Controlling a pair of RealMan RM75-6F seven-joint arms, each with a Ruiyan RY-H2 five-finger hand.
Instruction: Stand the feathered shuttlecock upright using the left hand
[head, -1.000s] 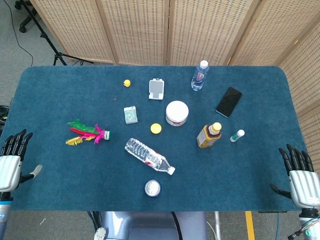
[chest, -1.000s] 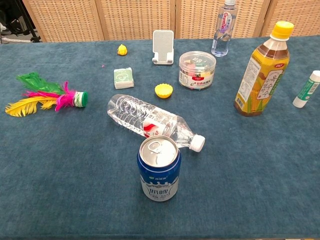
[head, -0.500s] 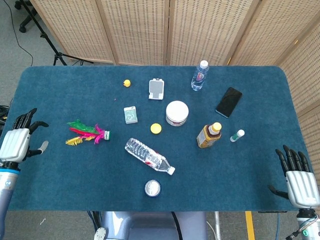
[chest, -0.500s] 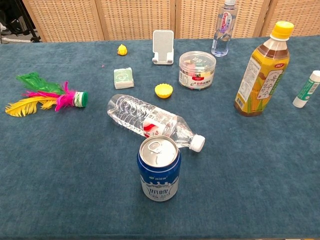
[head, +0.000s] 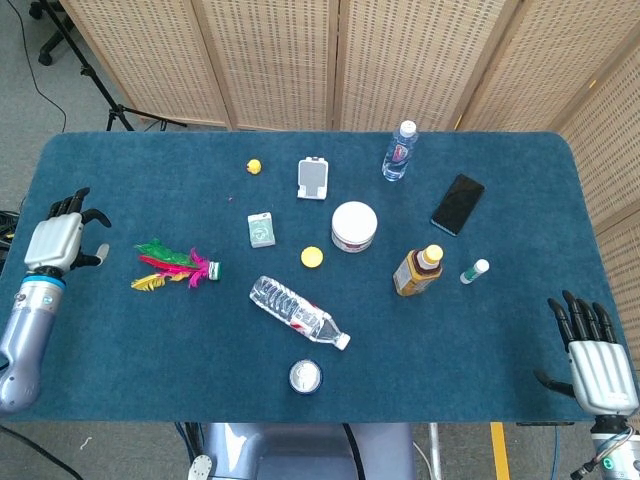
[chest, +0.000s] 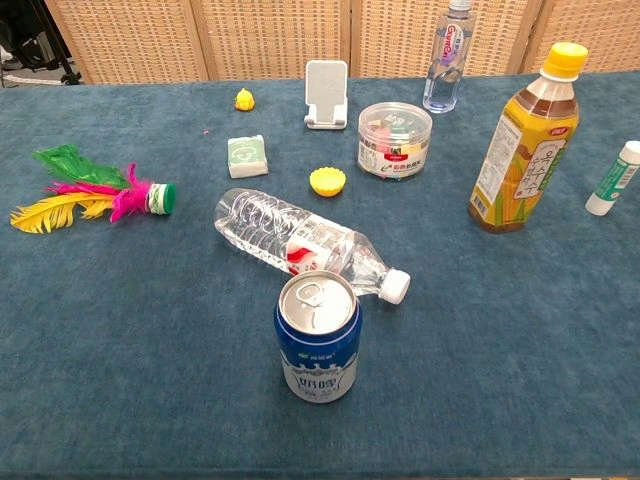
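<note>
The feathered shuttlecock with green, pink and yellow plumes and a green rubber base (head: 176, 267) lay on its side on the blue felt-covered table (head: 120, 350), plumes pointing toward the left hand (head: 62, 241), base away from it. That white-backed, black-fingered hand hovered at the table's left edge, near the plume tips but apart from them; its fingers (head: 72, 200) were apart and held nothing. The right hand (head: 592, 360) sat at the near right corner, fingers (head: 580, 313) spread and empty, well away from everything.

Beyond the shuttlecock's base, further from the left fingers, a clear plastic water bottle with a white cap (head: 298, 312) lay on its side. A blue drinks can (chest: 317, 337) stood just beside it at the near edge. Between the two hands also stood a small pale green box (head: 261, 229), a yellow scalloped cap (head: 312, 257), a round clear tub with a white lid (head: 353, 227) and a yellow-capped amber tea bottle (head: 417, 271). The chest view showed neither hand.
</note>
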